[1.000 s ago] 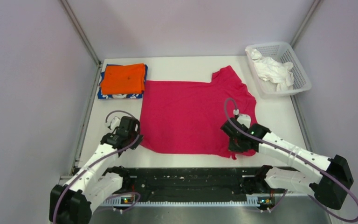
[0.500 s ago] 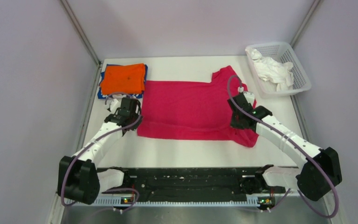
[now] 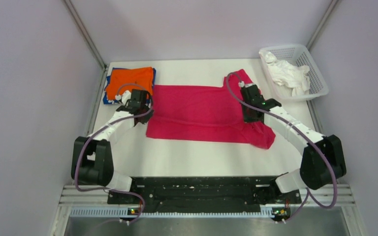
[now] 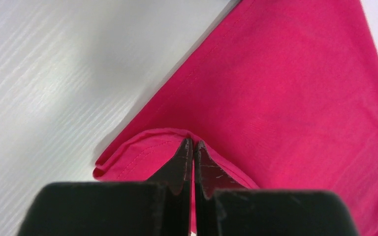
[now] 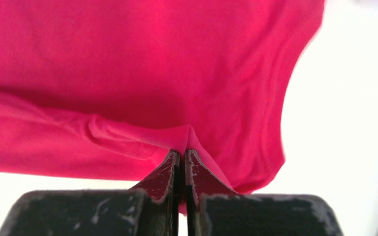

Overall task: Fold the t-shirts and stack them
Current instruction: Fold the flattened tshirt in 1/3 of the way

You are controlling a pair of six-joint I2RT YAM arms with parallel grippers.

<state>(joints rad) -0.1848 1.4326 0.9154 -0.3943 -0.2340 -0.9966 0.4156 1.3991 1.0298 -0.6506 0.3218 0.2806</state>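
Observation:
The magenta-red t-shirt (image 3: pixel 202 113) lies across the middle of the table, its near half partly folded back toward the far half. My left gripper (image 3: pixel 139 109) is shut on the shirt's left hem corner (image 4: pixel 142 155), which bunches round the black fingers. My right gripper (image 3: pixel 252 109) is shut on a pinch of the same shirt (image 5: pixel 187 135) near its right sleeve. At the far left a folded orange t-shirt (image 3: pixel 129 82) rests on a folded blue one with white marks (image 3: pixel 110 100).
A white mesh basket (image 3: pixel 320 86) holding crumpled white cloth (image 3: pixel 288 73) stands at the far right corner. Grey walls and metal posts close in the table. Bare white tabletop (image 3: pixel 202 157) lies between the shirt and the arm bases.
Both grippers have carried the shirt's near edge away from the bases toward the far side. The shirt has gone from spread flat to partly folded.

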